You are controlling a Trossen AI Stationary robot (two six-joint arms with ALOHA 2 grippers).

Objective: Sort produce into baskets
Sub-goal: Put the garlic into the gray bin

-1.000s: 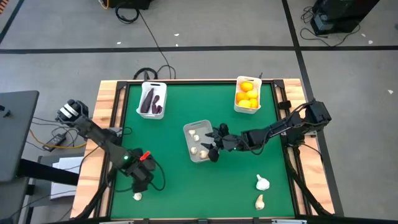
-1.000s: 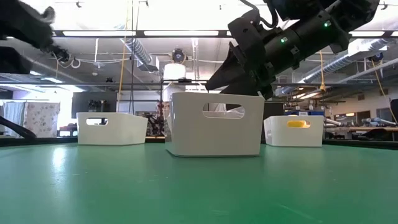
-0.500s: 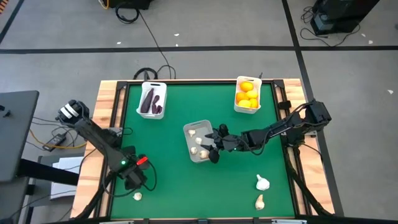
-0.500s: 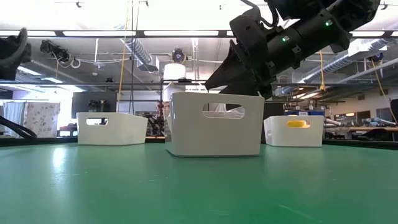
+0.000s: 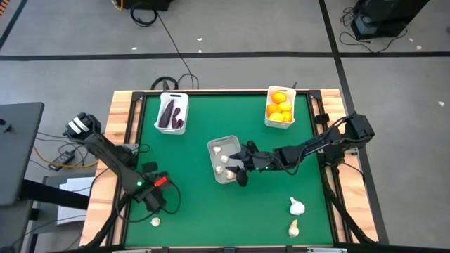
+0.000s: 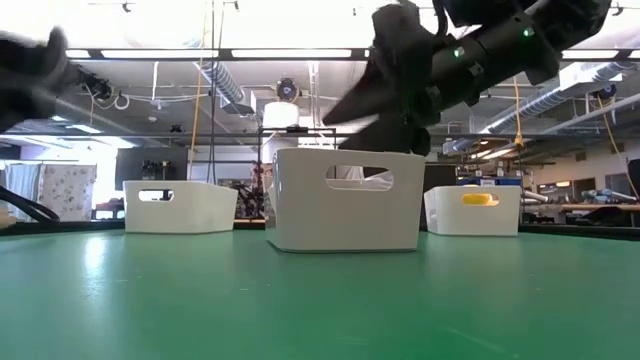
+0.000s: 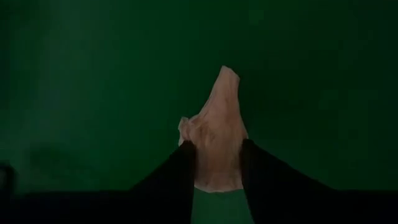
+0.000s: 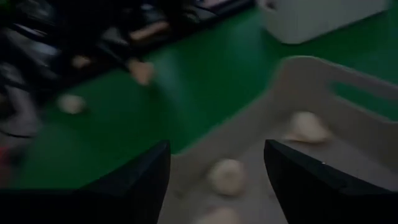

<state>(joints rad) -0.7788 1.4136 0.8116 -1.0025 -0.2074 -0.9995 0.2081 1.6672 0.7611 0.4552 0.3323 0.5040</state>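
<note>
— Where is the left tool (image 7: 216, 163) now?

— I have it low at the near left corner of the table (image 5: 267, 211), clenched on a garlic bulb (image 7: 214, 140). On the left wrist camera the two dark fingers (image 7: 174, 177) press either side of the cream bulb, with plain green felt behind it.

— And the right tool (image 5: 238, 164)?

— It hangs over the middle basket (image 5: 213, 146), fingers spread, grasping nothing. On its wrist camera I see three bulbs lying in that basket below the fingers.

— The rest of the produce?

— Two more garlic bulbs (image 5: 297, 206) lie loose on the green cloth toward the near right. The far left basket (image 5: 173, 96) holds the dark purple vegetables (image 5: 169, 114), the far right basket (image 5: 268, 121) holds the yellow citrus fruits (image 5: 278, 105).

— What about the surface and the room?

— The cloth is framed in pale wood (image 5: 118, 119). Around it I see grey floor marked with dark tape lines (image 5: 225, 55), and black cables (image 5: 169, 42) trailing off. From table height, the room behind shows ceiling light strips (image 6: 160, 53) and exposed ducts (image 6: 215, 80).
</note>
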